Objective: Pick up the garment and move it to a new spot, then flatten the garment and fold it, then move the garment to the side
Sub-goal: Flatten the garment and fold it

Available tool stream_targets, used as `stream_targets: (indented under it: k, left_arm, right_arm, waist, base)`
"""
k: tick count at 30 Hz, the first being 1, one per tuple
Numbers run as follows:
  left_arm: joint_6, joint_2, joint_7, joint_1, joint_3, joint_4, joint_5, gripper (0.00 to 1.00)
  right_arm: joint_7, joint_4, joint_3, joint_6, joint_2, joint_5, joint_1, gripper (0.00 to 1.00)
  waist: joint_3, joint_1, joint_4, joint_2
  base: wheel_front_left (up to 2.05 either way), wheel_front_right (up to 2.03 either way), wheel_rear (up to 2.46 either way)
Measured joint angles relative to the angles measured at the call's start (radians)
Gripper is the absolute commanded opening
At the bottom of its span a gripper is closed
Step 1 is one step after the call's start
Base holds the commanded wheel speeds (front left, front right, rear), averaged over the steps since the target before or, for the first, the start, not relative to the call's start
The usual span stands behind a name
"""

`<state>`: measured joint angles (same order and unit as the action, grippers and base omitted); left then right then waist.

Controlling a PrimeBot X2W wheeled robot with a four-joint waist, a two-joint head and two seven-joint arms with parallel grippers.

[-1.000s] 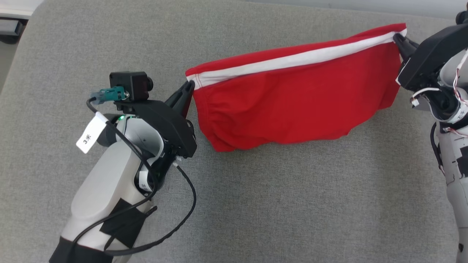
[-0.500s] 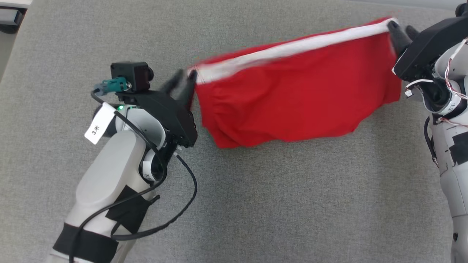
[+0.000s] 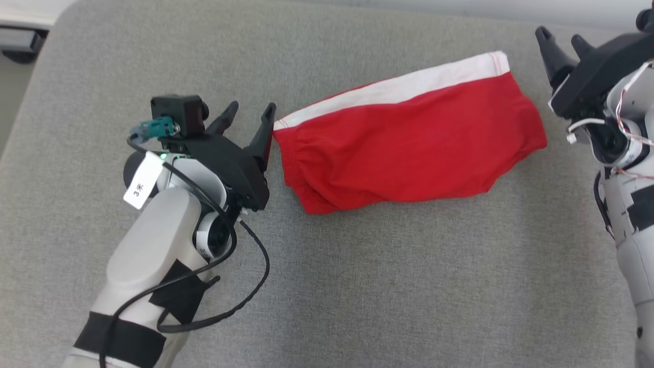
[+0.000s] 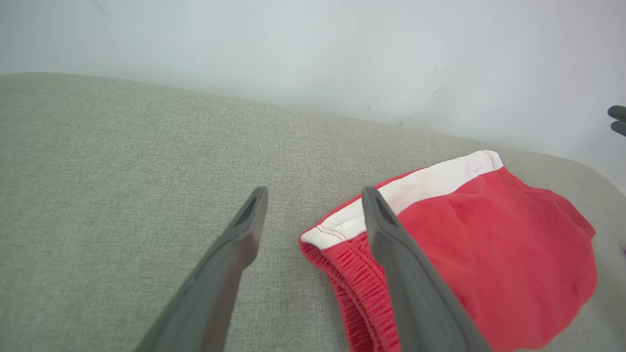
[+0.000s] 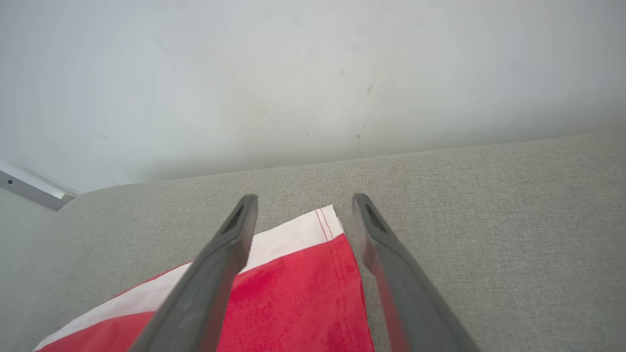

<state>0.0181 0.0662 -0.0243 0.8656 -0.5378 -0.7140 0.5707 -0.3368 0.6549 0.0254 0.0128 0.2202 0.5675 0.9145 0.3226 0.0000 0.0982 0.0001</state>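
Observation:
The garment (image 3: 409, 148) is a pair of red shorts with a white side stripe, lying spread on the grey cushion (image 3: 357, 286). My left gripper (image 3: 250, 113) stands open just left of the stripe's left end, holding nothing. At the upper right my right gripper (image 3: 562, 40) is open too, a little above and right of the stripe's right end. In the left wrist view the garment (image 4: 469, 244) lies beside and behind the right finger of my left gripper (image 4: 313, 195). The right wrist view has the stripe's end (image 5: 318, 227) below the parted fingers of my right gripper (image 5: 301, 200).
The grey cushion's rounded far edge (image 3: 317, 7) runs along the top, with a pale wall (image 4: 313, 49) behind it. A dark object (image 3: 15, 38) sits off the cushion's upper left corner. Bare cushion spreads in front of the garment.
Both grippers have opened and let go of the white side stripe. The garment has dropped from being stretched between them and now lies flat on the cushion.

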Motion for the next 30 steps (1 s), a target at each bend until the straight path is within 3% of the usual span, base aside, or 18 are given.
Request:
stream_targets:
  k: [5,12,20,30]
  left_arm:
    - [0.029,0.0,0.007,-0.054,-0.036,-0.007,-0.007,1.0]
    - [0.064,0.016,0.007,-0.155,-0.099,-0.007,-0.029,1.0]
    - [0.08,0.023,-0.002,-0.217,-0.149,0.006,-0.039,1.0]
    - [0.088,0.016,-0.011,-0.22,-0.172,0.025,-0.047,1.0]
  right_arm:
    - [0.003,0.012,0.024,0.037,0.05,-0.036,-0.066,1.0]
    - [0.003,0.02,0.033,0.049,0.069,-0.042,-0.174,1.0]
    - [0.01,0.023,0.015,0.047,0.051,-0.031,-0.276,1.0]
    - [0.024,0.046,-0.025,0.005,0.033,-0.008,-0.289,1.0]
  waist:
    - [-0.04,-0.0001,-0.001,-0.0001]
    - [-0.096,-0.0002,0.0,-0.0001]
    - [-0.135,-0.0003,-0.008,-0.0001]
    - [-0.095,-0.0001,0.008,-0.0001]
  base:
    - [0.0,0.0,0.0]
    - [0.0,0.0,0.0]
    - [0.0,0.0,0.0]
    - [0.0,0.0,0.0]
